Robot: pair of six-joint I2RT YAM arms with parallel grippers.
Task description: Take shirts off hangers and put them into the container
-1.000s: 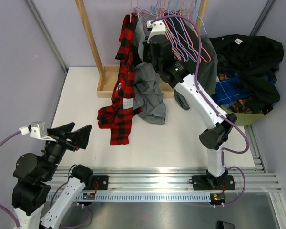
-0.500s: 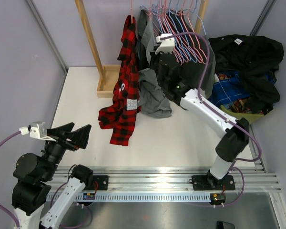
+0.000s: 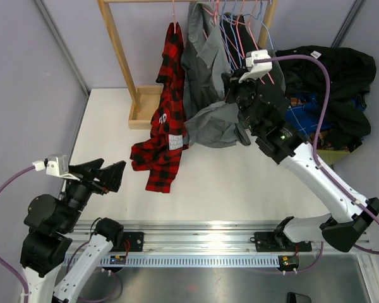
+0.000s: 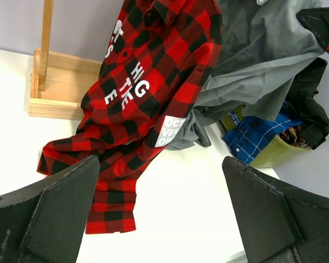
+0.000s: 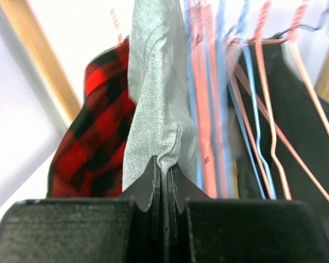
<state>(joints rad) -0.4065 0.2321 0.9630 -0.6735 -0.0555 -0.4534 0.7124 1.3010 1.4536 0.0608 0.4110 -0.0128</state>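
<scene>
Grey shirt: hung upper centre among hangers; a fold was clenched in right pincer and held stretched rightward, presumably to strip it toward container at right edge. Left pincer: stood released, idle, lower left above counter.

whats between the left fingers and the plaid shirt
Only bare white table. In the top view the open left fingers hover short of the plaid shirt, with nothing else between. The left wrist view agrees.
</scene>
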